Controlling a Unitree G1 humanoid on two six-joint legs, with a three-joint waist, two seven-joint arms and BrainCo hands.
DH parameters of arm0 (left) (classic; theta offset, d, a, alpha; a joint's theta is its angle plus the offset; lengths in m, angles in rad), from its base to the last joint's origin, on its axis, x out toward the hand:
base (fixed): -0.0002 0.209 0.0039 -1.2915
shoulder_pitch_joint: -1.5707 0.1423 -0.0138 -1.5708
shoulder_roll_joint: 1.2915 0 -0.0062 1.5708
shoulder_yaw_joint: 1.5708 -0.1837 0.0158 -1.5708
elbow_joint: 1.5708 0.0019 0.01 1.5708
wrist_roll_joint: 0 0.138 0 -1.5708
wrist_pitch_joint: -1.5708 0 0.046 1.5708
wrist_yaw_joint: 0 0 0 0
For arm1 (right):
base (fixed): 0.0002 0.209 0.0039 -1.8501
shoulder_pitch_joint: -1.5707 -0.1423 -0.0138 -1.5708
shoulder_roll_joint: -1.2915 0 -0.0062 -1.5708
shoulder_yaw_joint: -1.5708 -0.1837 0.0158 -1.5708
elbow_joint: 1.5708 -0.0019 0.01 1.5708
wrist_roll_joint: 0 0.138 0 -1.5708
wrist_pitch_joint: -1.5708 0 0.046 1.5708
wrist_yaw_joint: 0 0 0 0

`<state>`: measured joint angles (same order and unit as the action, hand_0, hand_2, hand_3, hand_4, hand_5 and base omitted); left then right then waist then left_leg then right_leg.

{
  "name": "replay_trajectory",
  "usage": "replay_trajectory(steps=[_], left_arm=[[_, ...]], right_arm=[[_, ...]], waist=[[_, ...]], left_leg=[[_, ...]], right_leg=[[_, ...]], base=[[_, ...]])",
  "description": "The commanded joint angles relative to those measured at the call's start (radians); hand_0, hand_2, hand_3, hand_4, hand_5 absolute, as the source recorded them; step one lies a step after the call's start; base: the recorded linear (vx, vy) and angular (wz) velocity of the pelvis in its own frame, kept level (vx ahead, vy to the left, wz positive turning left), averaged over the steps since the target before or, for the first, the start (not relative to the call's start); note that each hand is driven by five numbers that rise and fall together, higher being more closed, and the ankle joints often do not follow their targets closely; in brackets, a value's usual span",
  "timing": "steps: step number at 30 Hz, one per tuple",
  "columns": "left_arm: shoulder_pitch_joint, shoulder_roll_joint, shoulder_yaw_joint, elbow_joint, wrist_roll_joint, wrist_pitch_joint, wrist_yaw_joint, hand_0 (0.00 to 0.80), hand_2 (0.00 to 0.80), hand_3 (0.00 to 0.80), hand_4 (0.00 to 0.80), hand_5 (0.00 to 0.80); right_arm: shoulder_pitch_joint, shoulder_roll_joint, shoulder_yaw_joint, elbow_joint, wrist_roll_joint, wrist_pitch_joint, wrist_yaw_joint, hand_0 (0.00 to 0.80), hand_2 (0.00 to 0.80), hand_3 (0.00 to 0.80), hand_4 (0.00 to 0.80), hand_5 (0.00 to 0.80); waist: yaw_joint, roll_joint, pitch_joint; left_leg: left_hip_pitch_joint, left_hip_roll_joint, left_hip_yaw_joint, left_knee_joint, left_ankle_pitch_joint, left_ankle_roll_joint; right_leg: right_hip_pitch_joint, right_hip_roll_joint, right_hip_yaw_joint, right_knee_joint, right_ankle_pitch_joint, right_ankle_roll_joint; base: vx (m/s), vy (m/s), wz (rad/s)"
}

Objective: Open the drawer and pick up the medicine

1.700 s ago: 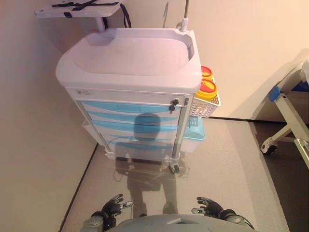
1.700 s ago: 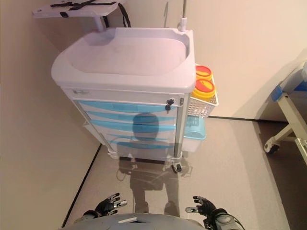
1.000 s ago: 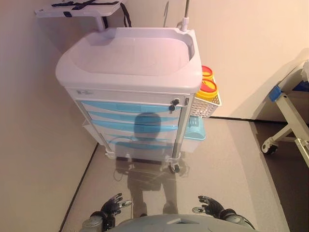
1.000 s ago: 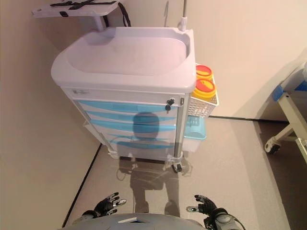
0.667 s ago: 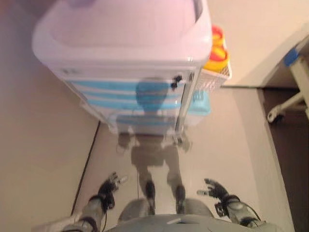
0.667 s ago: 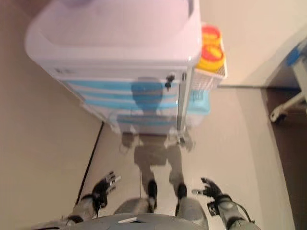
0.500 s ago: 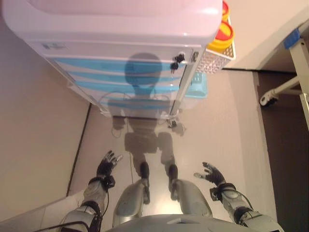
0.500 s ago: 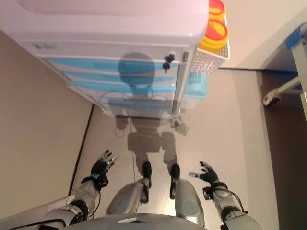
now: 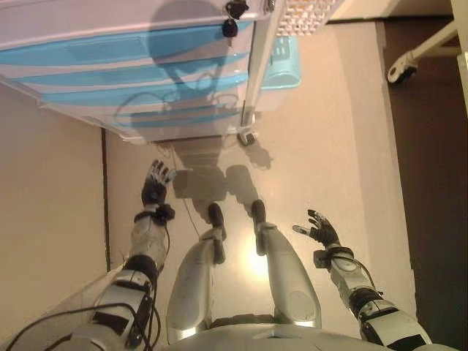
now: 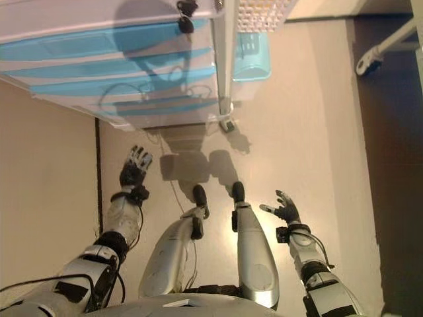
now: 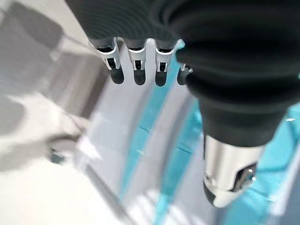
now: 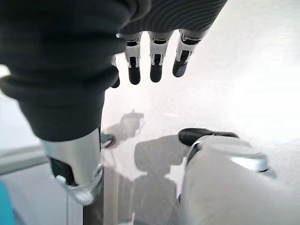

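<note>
Cart fills 11–12 o'clock, its stacked blue drawers all closed, no medicine in view; white basket and blue bin hang off its 1 o'clock side, one caster at the near corner. Bare floor runs 1–5 o'clock, wall closes 7–10, bed-frame wheel at 2. Left hand spread just short of the cart base, right hand spread at 4, both holding nothing.
</note>
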<state>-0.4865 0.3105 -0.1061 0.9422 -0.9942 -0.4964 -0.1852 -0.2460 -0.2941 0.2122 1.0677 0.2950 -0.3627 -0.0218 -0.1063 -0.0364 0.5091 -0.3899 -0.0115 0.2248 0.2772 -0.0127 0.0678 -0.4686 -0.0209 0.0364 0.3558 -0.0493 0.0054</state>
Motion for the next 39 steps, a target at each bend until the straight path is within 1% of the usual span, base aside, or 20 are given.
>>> replay_trajectory(steps=[1,3,7,10,11,12,15,17,21,22,25,28,31,33,36,37,38,39], left_arm=[[-0.044,0.048,0.063,-0.05,-0.169,-0.061,-0.084,0.0,0.0,0.0,0.0,0.0],[-0.101,0.074,0.079,-0.052,-0.23,-0.053,-0.108,0.0,0.0,0.0,0.0,0.0],[-0.238,0.113,0.095,-0.053,-0.358,-0.056,-0.163,0.0,0.0,0.0,0.0,0.0],[-0.335,0.138,0.095,-0.052,-0.47,-0.06,-0.229,0.0,0.0,0.0,0.0,0.0],[-0.368,0.145,0.094,-0.056,-0.498,-0.062,-0.243,0.0,0.0,0.0,0.0,0.0],[-0.39,0.148,0.095,-0.064,-0.524,-0.064,-0.259,0.0,0.0,0.0,0.0,0.0],[-0.465,0.159,0.091,-0.087,-0.639,-0.072,-0.342,0.0,0.0,0.0,0.0,0.0],[-0.499,0.162,0.098,-0.114,-0.736,-0.065,-0.415,0.0,0.0,0.0,0.0,0.0],[-0.534,0.148,0.107,-0.188,-0.907,0.008,-0.626,0.0,0.0,0.0,0.0,0.0],[-0.535,0.137,0.106,-0.232,-0.933,0.028,-0.682,0.0,0.0,0.0,0.0,0.0],[-0.532,0.116,0.085,-0.342,-0.955,0.067,-0.831,0.0,0.0,0.0,0.0,0.0],[-0.533,0.11,0.059,-0.417,-0.901,0.051,-0.906,0.0,0.0,0.0,0.0,0.0],[-0.535,0.121,0.029,-0.504,-0.785,0.016,-0.904,0.0,0.0,0.0,0.0,0.0],[-0.53,0.135,0.023,-0.561,-0.713,0.001,-0.878,0.0,0.0,0.0,0.0,0.0],[-0.527,0.159,0.016,-0.614,-0.641,0.014,-0.873,0.0,0.0,0.0,0.0,0.0],[-0.526,0.162,0.014,-0.623,-0.623,0.018,-0.881,0.329,0.329,0.329,0.329,0.329],[-0.524,0.17,0.011,-0.649,-0.61,0.03,-0.87,0.54,0.54,0.54,0.54,0.54],[-0.521,0.177,0.007,-0.667,-0.597,0.041,-0.865,0.781,0.781,0.781,0.781,0.781]], right_arm=[[0.064,-0.024,0.046,-0.055,0.047,-0.026,-0.015,0.0,0.0,0.0,0.0,0.0],[0.077,-0.024,0.053,-0.065,0.069,-0.039,-0.017,0.0,0.0,0.0,0.0,0.0],[0.094,-0.019,0.078,-0.09,0.069,-0.038,-0.027,0.0,0.0,0.0,0.0,0.0],[0.102,-0.023,0.096,-0.104,0.077,-0.039,-0.035,0.0,0.0,0.0,0.0,0.0],[0.104,-0.025,0.104,-0.111,0.075,-0.037,-0.039,0.0,0.0,0.0,0.0,0.0],[0.106,-0.025,0.108,-0.112,0.073,-0.035,-0.041,0.0,0.0,0.0,0.0,0.0],[0.118,-0.035,0.123,-0.109,0.064,-0.043,-0.044,0.0,0.0,0.0,0.0,0.0],[0.126,-0.042,0.13,-0.102,0.053,-0.048,-0.041,0.0,0.0,0.0,0.0,0.0],[0.133,-0.047,0.143,-0.09,0.032,-0.052,-0.031,0.0,0.0,0.0,0.0,0.0],[0.134,-0.05,0.146,-0.091,0.028,-0.051,-0.028,0.0,0.0,0.0,0.0,0.0],[0.133,-0.053,0.153,-0.099,0.013,-0.04,-0.027,0.0,0.0,0.0,0.0,0.0],[0.134,-0.055,0.159,-0.107,-0.003,-0.028,-0.028,0.0,0.0,0.0,0.0,0.0],[0.137,-0.059,0.162,-0.115,-0.016,-0.012,-0.036,0.0,0.0,0.0,0.0,0.0],[0.141,-0.061,0.155,-0.113,-0.021,-0.002,-0.038,0.0,0.0,0.0,0.0,0.0],[0.15,-0.064,0.148,-0.104,-0.031,0.005,-0.034,0.0,0.0,0.0,0.0,0.0],[0.151,-0.066,0.146,-0.101,-0.032,0.005,-0.032,0.0,0.0,0.0,0.0,0.0],[0.153,-0.066,0.143,-0.095,-0.041,0.007,-0.031,0.0,0.0,0.0,0.0,0.0],[0.154,-0.067,0.143,-0.089,-0.05,0.008,-0.028,0.0,0.0,0.0,0.0,0.0]], waist=[[-0.03,-0.018,-0.045],[-0.044,-0.023,-0.044],[-0.073,-0.032,-0.041],[-0.095,-0.036,-0.042],[-0.101,-0.036,-0.04],[-0.102,-0.029,-0.044],[-0.116,-0.026,-0.044],[-0.123,-0.021,-0.044],[-0.128,-0.019,-0.043],[-0.13,-0.024,-0.038],[-0.124,-0.019,-0.031],[-0.117,-0.016,-0.026],[-0.103,-0.009,-0.016],[-0.092,-0.004,-0.013],[-0.077,0.005,-0.019],[-0.075,0.007,-0.021],[-0.071,0.01,-0.029],[-0.067,0.014,-0.036]], left_leg=[[-0.061,-0.024,0.006,0.143,-0.124,0.011],[-0.079,-0.021,0.011,0.168,-0.139,0.013],[-0.101,-0.018,0.016,0.201,-0.163,0.018],[-0.116,-0.015,0.02,0.227,-0.18,0.022],[-0.122,-0.013,0.019,0.238,-0.187,0.022],[-0.116,-0.013,0.005,0.244,-0.216,0.017],[-0.125,-0.011,0.001,0.267,-0.231,0.019],[-0.119,-0.012,0.0,0.268,-0.236,0.02],[-0.1,-0.012,0.002,0.256,-0.235,0.016],[-0.106,-0.01,0.017,0.249,-0.206,0.018],[-0.093,-0.012,0.016,0.23,-0.196,0.015],[-0.08,-0.014,0.013,0.209,-0.185,0.011],[-0.054,-0.017,0.007,0.181,-0.171,0.007],[-0.028,-0.021,-0.003,0.156,-0.161,0.004],[0.01,-0.029,-0.02,0.116,-0.143,-0.002],[0.019,-0.031,-0.024,0.107,-0.138,-0.004],[0.031,-0.034,-0.03,0.096,-0.133,-0.007],[0.044,-0.037,-0.037,0.086,-0.129,-0.01]], right_leg=[[-0.029,-0.02,-0.029,-0.054,0.074,0.021],[-0.043,-0.018,-0.02,-0.047,0.071,0.019],[-0.068,-0.01,-0.003,-0.024,0.062,0.016],[-0.086,-0.002,0.014,0.006,0.047,0.009],[-0.092,0.001,0.019,0.018,0.039,0.007],[-0.09,0.009,0.024,0.036,0.008,0.009],[-0.108,0.016,0.035,0.079,-0.015,0.001],[-0.11,0.021,0.04,0.097,-0.029,-0.004],[-0.103,0.027,0.046,0.105,-0.04,-0.009],[-0.108,0.026,0.045,0.096,-0.015,-0.015],[-0.099,0.03,0.044,0.09,-0.017,-0.02],[-0.085,0.033,0.041,0.08,-0.016,-0.022],[-0.057,0.031,0.033,0.064,-0.015,-0.022],[-0.029,0.026,0.024,0.049,-0.015,-0.021],[0.017,0.015,0.007,0.019,-0.014,-0.02],[0.027,0.012,0.003,0.012,-0.014,-0.019],[0.044,0.007,-0.003,0.001,-0.014,-0.019],[0.061,0.002,-0.008,-0.009,-0.015,-0.018]], base=[[0.021,0.012,-0.25],[0.022,-0.005,-0.16],[0.035,-0.005,-0.12],[0.018,-0.002,-0.06],[0.111,0.028,0.02],[0.112,0.036,0.03],[0.064,0.024,0.02],[0.048,0.015,-0.03],[0.017,-0.014,-0.02],[-0.07,-0.053,0.03],[-0.022,-0.044,0.0],[0.003,-0.045,0.03],[0.006,-0.058,0.11],[0.024,-0.055,0.14],[0.046,-0.05,0.09],[0.056,-0.031,0.1],[0.058,-0.019,0.06],[0.057,-0.012,0.05]])
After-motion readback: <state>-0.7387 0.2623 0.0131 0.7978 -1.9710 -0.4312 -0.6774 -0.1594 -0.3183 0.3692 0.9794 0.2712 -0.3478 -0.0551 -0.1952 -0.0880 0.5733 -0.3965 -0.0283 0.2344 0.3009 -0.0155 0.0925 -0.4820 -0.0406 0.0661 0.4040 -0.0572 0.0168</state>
